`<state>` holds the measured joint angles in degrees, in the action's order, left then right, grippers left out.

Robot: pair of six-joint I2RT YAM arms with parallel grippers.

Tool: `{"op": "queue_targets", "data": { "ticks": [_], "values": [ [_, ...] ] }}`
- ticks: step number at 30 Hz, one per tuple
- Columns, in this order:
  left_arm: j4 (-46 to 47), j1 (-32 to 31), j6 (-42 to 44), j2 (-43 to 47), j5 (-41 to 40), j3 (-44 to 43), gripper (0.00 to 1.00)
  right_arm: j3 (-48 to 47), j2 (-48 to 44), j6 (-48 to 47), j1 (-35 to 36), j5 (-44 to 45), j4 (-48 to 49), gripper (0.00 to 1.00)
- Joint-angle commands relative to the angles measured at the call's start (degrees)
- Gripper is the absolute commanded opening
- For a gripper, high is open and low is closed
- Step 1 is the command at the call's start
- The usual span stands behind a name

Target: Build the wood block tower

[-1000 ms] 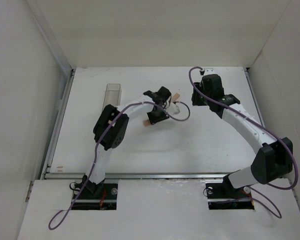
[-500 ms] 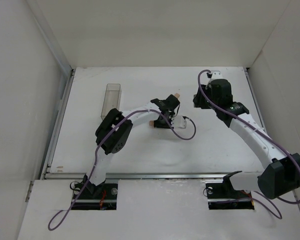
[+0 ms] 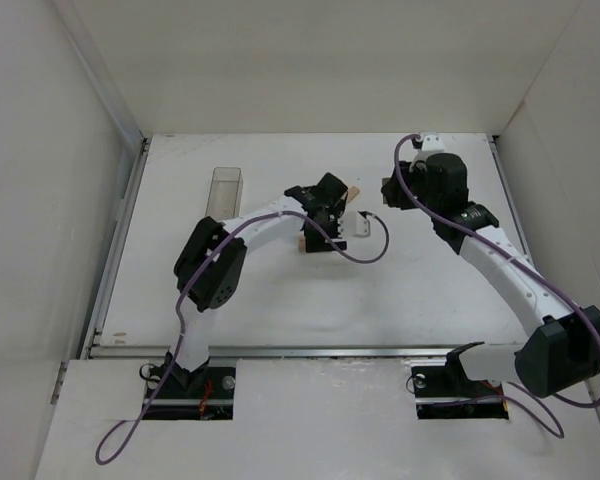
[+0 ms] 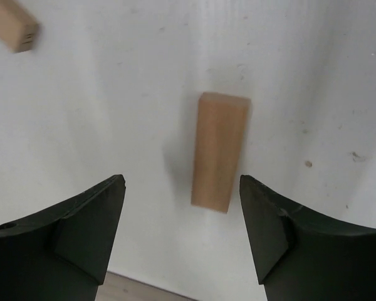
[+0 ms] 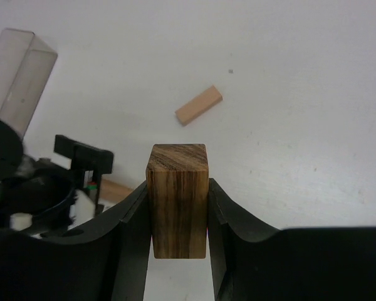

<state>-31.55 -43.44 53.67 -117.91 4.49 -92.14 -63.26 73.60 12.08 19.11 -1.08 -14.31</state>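
Observation:
In the left wrist view a light-tan wooden block (image 4: 219, 150) lies flat on the white table just ahead of my open, empty left gripper (image 4: 180, 188). A second tan block (image 4: 12, 25) lies at the top left. From above, the left gripper (image 3: 327, 208) hovers between one tan block (image 3: 354, 192) and another (image 3: 300, 243) that it partly hides. My right gripper (image 5: 178, 188) is shut on a dark striped wooden block (image 5: 178, 207) and holds it above the table. It sits right of the left gripper in the top view (image 3: 390, 190). A tan block (image 5: 198, 105) lies beyond it.
A clear plastic box (image 3: 225, 195) stands upright at the back left of the table and also shows in the right wrist view (image 5: 19, 75). White walls enclose the table on the left, back and right. The left arm's purple cable (image 3: 365, 245) loops over the middle.
My left gripper swung right and then back a little to the left over the tan blocks. My right gripper rose slightly, still holding the dark block.

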Motion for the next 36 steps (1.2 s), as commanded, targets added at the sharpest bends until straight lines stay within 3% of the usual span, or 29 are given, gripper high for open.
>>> {"op": "queue_targets", "data": {
  "ticks": [1, 3, 4, 7, 9, 12, 15, 18, 19, 21, 25, 33, 36],
  "values": [
    [1.49, 0.81, -2.96, 12.6, 6.48, 0.47, 0.71, -0.64, -2.14, -5.73, -0.92, -5.23, 16.27, 0.0],
    [0.88, 1.52, -3.74, 15.41, 8.77, 0.47, 0.66, 3.75, -4.24, -8.46, -0.92, -9.0, 23.5, 0.0],
    [-0.34, 3.26, -3.75, 17.25, 12.26, -0.49, 0.63, 5.76, -4.95, -12.21, -1.44, -15.38, 27.54, 0.0],
    [-6.93, 7.39, -5.68, 19.2, 20.0, -5.41, 0.54, 15.43, -6.02, -16.2, -1.45, -24.38, 45.72, 0.0],
    [-9.66, 13.01, -5.07, 20.52, 29.4, -6.82, 0.53, 21.04, -6.02, -16.73, -2.06, -33.42, 58.61, 0.0],
    [-10.72, 20.75, 2.11, 23.33, 44.95, -7.44, 0.52, 22.92, -4.35, -15.6, -2.59, -47.66, 68.67, 0.0],
    [-11.34, 22.87, 10.2, 24.48, 54.72, -7.35, 0.54, 22.92, -1.19, -15.59, -2.59, -59.07, 71.16, 0.0],
    [-19.21, 18.33, 14.94, 19.59, 54.75, -14.54, 0.54, 22.4, -0.65, -16.64, -1.1, -59.22, 71.7, 0.0],
    [-23.69, 17.26, 24.72, 18.08, 54.22, -16.65, 0.54, 22.4, -0.65, -17.34, -0.31, -58.34, 71.18, 0.0],
    [-33.2, 15.24, 30.86, 15.18, 53.44, -20.78, 0.57, 21.87, -1.26, -19.88, 0.49, -57.72, 68.29, 0.0],
    [-33.22, 11.99, 31.23, 15.16, 54.04, -21.33, 0.58, 19.93, -1.8, -27.36, 1.8, -55.44, 57.3, 0.0],
    [-20.75, 7.76, 21.05, 19.56, 49.21, -16.67, 0.59, 21.17, -1.8, -28.42, 3.38, -52.36, 56.76, 0.0],
    [-20.22, 7.76, 19.73, 19.56, 48.59, -16.67, 0.53, 21.17, -1.8, -28.95, 4.0, -52.36, 56.76, 0.0]
  ]
}}
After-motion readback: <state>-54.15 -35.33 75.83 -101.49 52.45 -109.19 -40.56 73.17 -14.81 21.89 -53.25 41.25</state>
